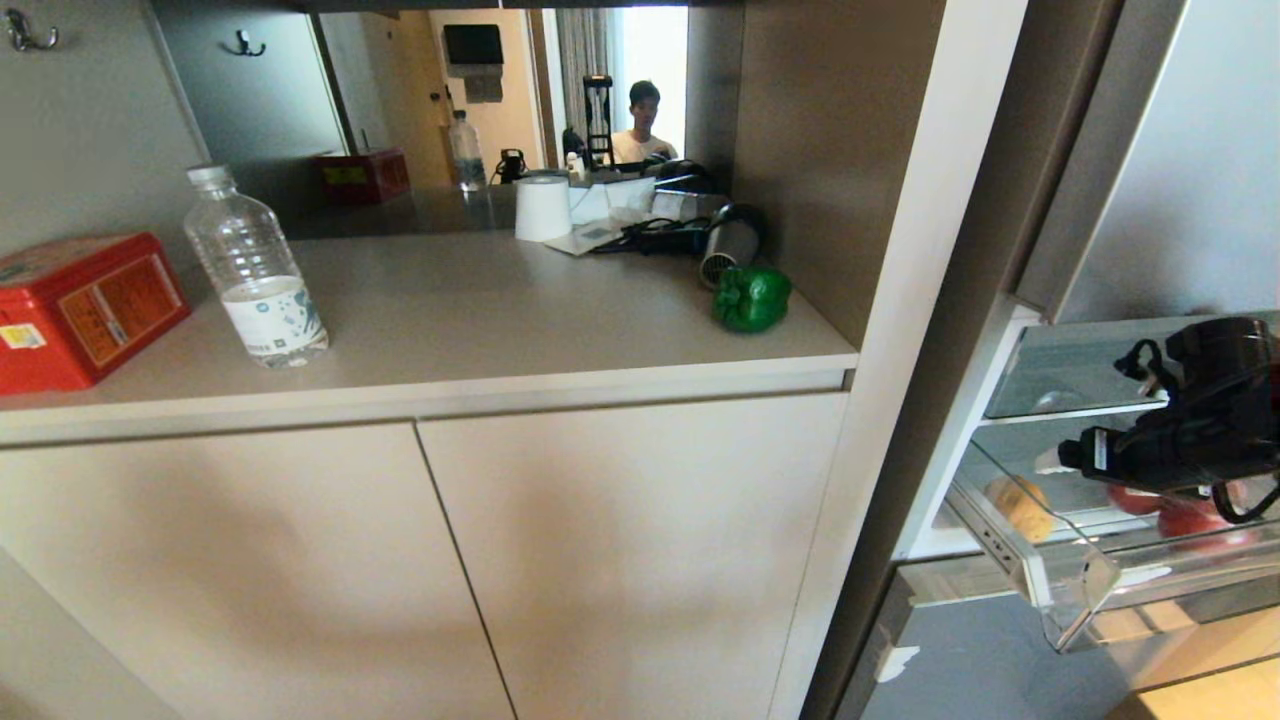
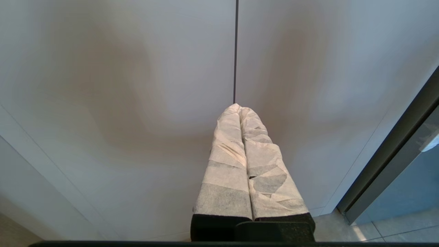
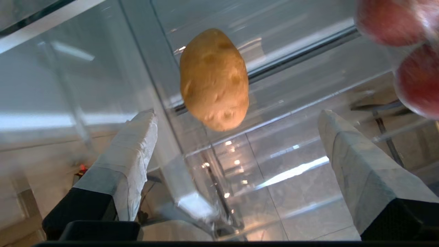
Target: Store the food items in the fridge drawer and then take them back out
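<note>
Potato in the fridge drawer, pepper on the bench, right tool spread wide over the drawer.

Taking the fridge drawer (image 1: 1075, 590) as landmark: the left tool (image 2: 240, 109), fingers pressed together, points at the cabinet doors left of it. The green bell pepper (image 1: 751, 298) sits on the bench (image 1: 500, 320) up and left of the drawer. The potato (image 3: 214, 79) lies inside it, just beyond the right tool (image 3: 236, 118), untouched between its wide-spread fingers (image 3: 137, 140).

Head cam high, looks down; shares potato (image 1: 1020, 506) w/ close right wrist cam.
</note>
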Available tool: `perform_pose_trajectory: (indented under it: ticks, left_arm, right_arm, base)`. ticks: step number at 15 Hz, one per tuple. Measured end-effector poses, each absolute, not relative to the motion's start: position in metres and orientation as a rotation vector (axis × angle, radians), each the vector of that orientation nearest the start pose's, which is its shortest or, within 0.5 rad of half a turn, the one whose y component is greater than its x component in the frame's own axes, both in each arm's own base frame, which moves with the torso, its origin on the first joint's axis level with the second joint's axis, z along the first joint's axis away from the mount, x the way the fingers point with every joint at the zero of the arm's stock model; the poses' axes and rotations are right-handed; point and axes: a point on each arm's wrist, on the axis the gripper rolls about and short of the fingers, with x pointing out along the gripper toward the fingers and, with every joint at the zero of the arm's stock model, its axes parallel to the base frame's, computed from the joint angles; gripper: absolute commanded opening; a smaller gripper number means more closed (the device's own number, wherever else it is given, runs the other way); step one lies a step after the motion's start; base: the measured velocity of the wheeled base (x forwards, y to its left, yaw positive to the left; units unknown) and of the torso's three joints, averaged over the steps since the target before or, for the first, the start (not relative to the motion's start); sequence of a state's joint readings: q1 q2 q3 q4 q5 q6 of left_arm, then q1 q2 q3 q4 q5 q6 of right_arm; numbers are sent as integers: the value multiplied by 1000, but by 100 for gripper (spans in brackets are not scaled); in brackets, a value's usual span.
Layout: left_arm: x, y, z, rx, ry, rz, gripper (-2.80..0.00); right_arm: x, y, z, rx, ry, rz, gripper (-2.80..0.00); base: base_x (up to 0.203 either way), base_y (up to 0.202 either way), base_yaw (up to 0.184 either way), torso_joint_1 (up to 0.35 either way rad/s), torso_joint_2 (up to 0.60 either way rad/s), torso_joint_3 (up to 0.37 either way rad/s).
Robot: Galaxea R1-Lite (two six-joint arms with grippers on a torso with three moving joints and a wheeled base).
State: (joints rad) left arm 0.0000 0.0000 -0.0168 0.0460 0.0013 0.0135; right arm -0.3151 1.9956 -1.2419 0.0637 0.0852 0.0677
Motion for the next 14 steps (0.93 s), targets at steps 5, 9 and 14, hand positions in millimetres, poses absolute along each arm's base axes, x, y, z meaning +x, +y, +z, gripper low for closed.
perform_pose_trajectory:
  ticks: [5, 9, 14]
  left_arm:
    - [-24, 0, 75, 14, 29, 1, -280]
    - [-24, 0, 75, 14, 29, 1, -280]
    - [-24, 0, 75, 14, 29, 1, -280]
  right_arm:
    - [375, -120, 118, 223, 831, -238, 0]
    - [384, -121, 105, 193, 862, -218, 0]
    - [392, -122, 94, 193, 876, -211, 0]
  base:
    - [0, 0, 0, 0, 0, 0]
    - [0, 0, 0, 0, 0, 0]
    - [0, 0, 0, 0, 0, 0]
